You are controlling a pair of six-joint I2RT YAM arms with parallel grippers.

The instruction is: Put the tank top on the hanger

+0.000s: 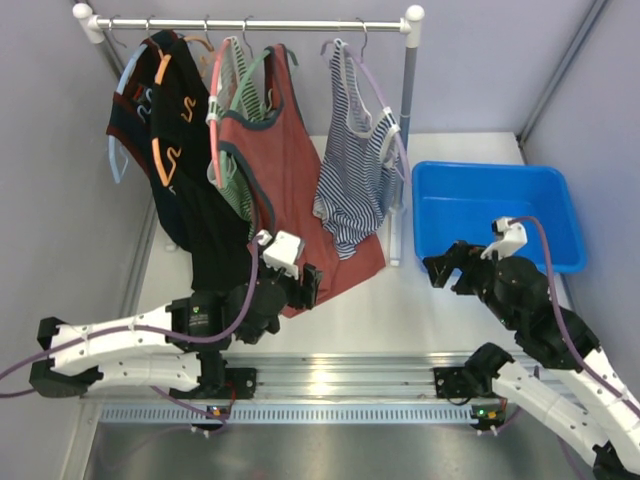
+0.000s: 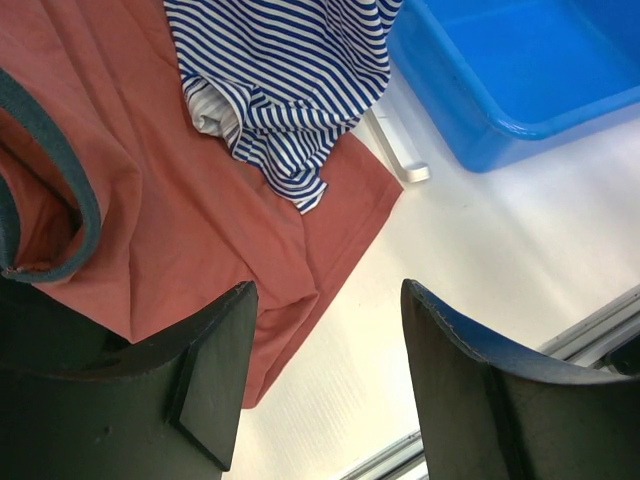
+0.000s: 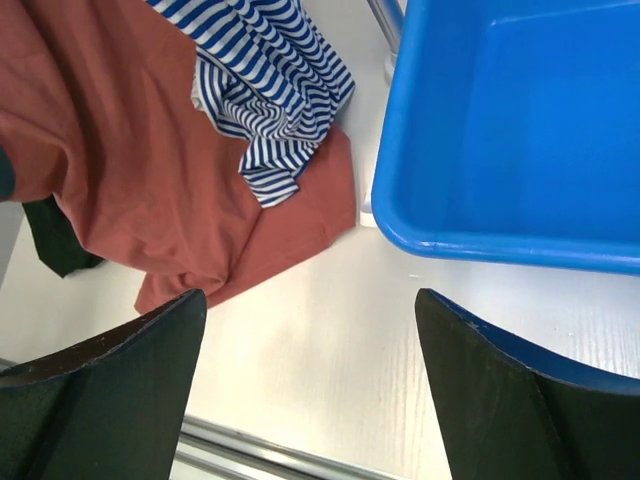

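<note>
The navy-and-white striped tank top (image 1: pixel 352 170) hangs on the pale lilac hanger (image 1: pixel 385 110) from the rail, at the right end. Its lower hem shows in the left wrist view (image 2: pixel 285 85) and the right wrist view (image 3: pixel 270 95), lying over the rust-red top. My left gripper (image 1: pixel 312 285) is open and empty, high over the table by the rust-red top's hem; it shows in the left wrist view (image 2: pixel 325 370). My right gripper (image 1: pixel 440 268) is open and empty beside the blue bin's near left corner; it shows in the right wrist view (image 3: pixel 310 385).
A clothes rail (image 1: pixel 250 22) at the back holds a black top (image 1: pixel 180 150), a green-striped top (image 1: pixel 236 120) and a large rust-red tank top (image 1: pixel 290 170) reaching the table. A blue bin (image 1: pixel 495 212) stands at the right. A rail post (image 1: pixel 405 120) stands between the bin and the clothes.
</note>
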